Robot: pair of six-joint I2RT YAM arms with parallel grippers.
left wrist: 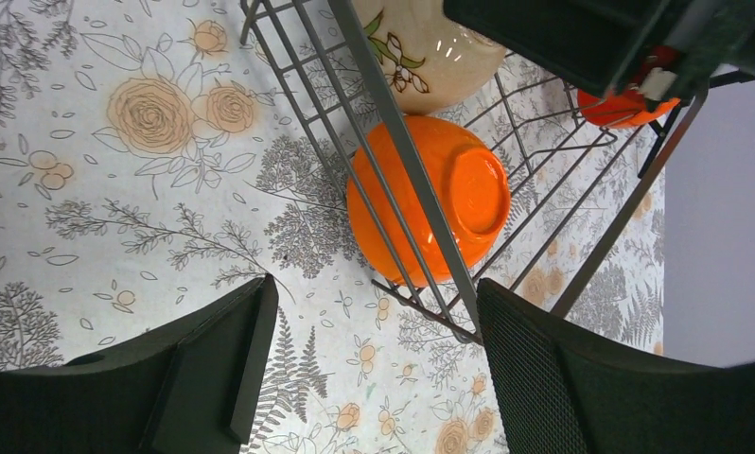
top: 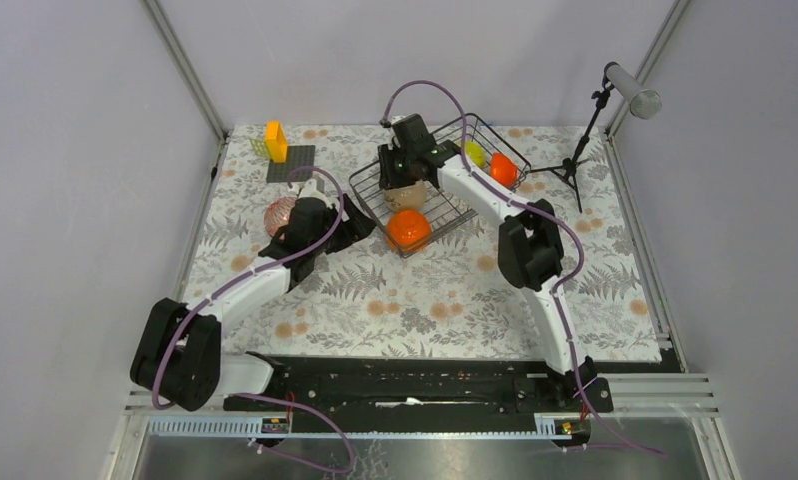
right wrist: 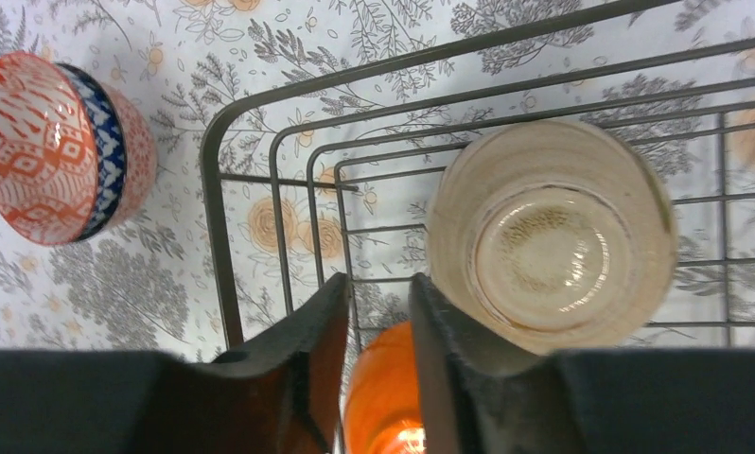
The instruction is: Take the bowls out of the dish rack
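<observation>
Left tool (left wrist: pixel 374 307): wide, empty, at the near corner of the dish rack (right wrist: pixel 215 218).
Right tool (right wrist: pixel 378 284): narrow gap, nothing in it, just beside beige bowl (right wrist: pixel 553 236).
Bowls: orange bowl (left wrist: pixel 478 189) and beige in rack; pink-red bowl (right wrist: pixel 43 151) out on worktop (left wrist: pixel 118 236).
Risk: left tool probably snags the rack wire crossing the orange bowl and drags the rack; tools near each other, could clash.
Views: only top shows yellow-green bowl (top: pixel 474 152) at far end.

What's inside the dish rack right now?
Four bowls show: near orange bowl, beige bowl by the right gripper, yellow-green bowl, far orange bowl. The right arm hides the middle of the rack.
</observation>
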